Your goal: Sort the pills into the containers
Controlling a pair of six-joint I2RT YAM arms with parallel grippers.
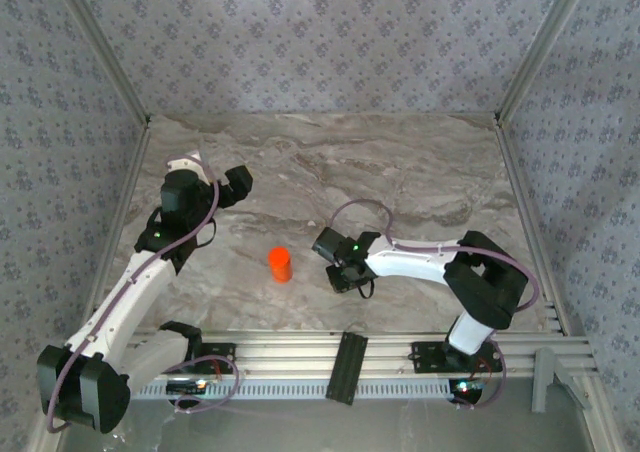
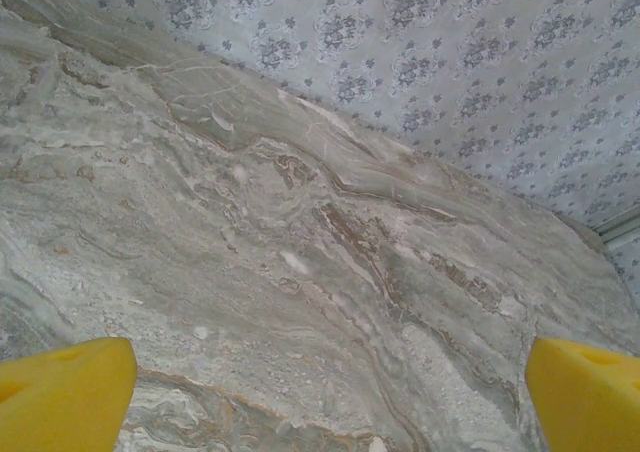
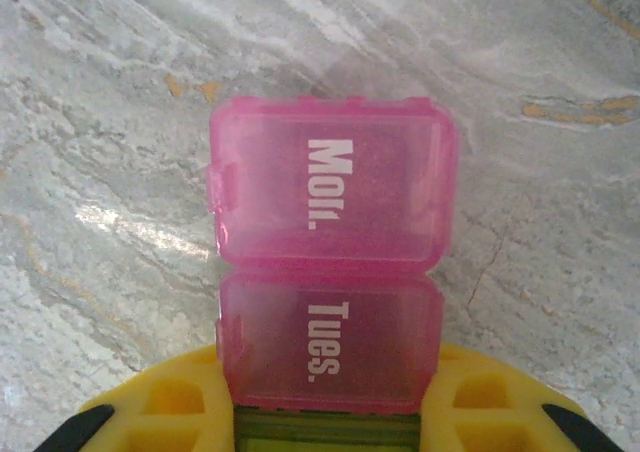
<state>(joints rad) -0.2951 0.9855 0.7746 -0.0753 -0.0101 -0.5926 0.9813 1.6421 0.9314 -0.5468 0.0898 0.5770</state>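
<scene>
The right tool (image 3: 330, 417) is clamped on the containers (image 3: 333, 187), its yellow fingers (image 3: 175, 404) pressed to either side of the box's near end. The containers sit just short of the middle of the marble surface (image 1: 400, 162), a little toward its near edge. The wrist camera looks down on two translucent pink lids marked "Mon." and "Tues.", both apparently snapped shut, with a strip of olive-green compartment (image 3: 325, 430) between the fingers. The orange bottle (image 1: 280, 264) stands upright just beside the right tool, on the side toward the surface's left edge, and whether it holds pills cannot be told from here. The left tool (image 2: 325, 402) hangs spread wide and empty over bare marble near the left edge, toward the far-left corner. This looks like the opening step, securing the containers before any sorting begins. The next move probably calls for a steady hold or a short reposition while a lid is prised up, and the free left tool is the likely candidate for that or for fetching the bottle. The far half of the surface lies open for manoeuvre. Room is tighter around the bottle, where a careless swing could topple it, and along the near edge with its metal rail (image 1: 300, 352).
</scene>
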